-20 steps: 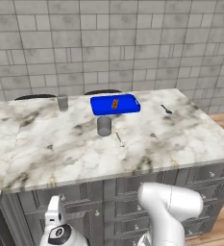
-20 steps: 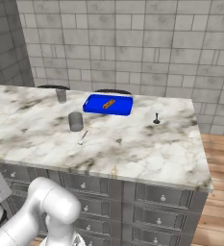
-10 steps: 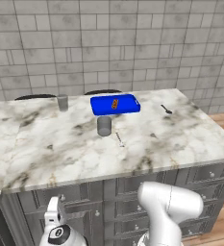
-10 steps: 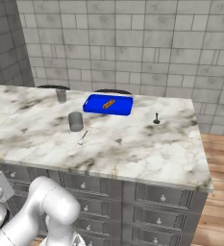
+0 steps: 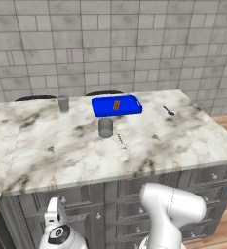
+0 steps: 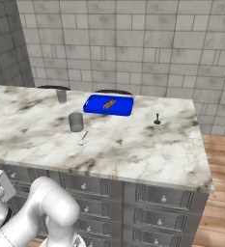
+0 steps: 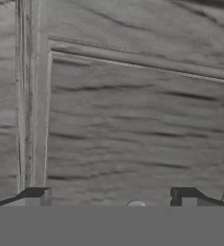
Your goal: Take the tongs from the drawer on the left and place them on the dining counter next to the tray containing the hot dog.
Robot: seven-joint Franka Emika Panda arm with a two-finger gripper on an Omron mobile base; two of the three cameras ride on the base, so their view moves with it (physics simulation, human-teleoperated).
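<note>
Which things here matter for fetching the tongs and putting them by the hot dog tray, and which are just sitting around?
Part of the job:
- blue tray
- hot dog on it
- dining counter
- drawer, closed, knob between the fingertips
- gripper, open

Just lying about:
- grey cup in front of the tray
- second cup
- small dark spoon
- thin utensil

Gripper (image 7: 111,204) — low (jaws wide).
</note>
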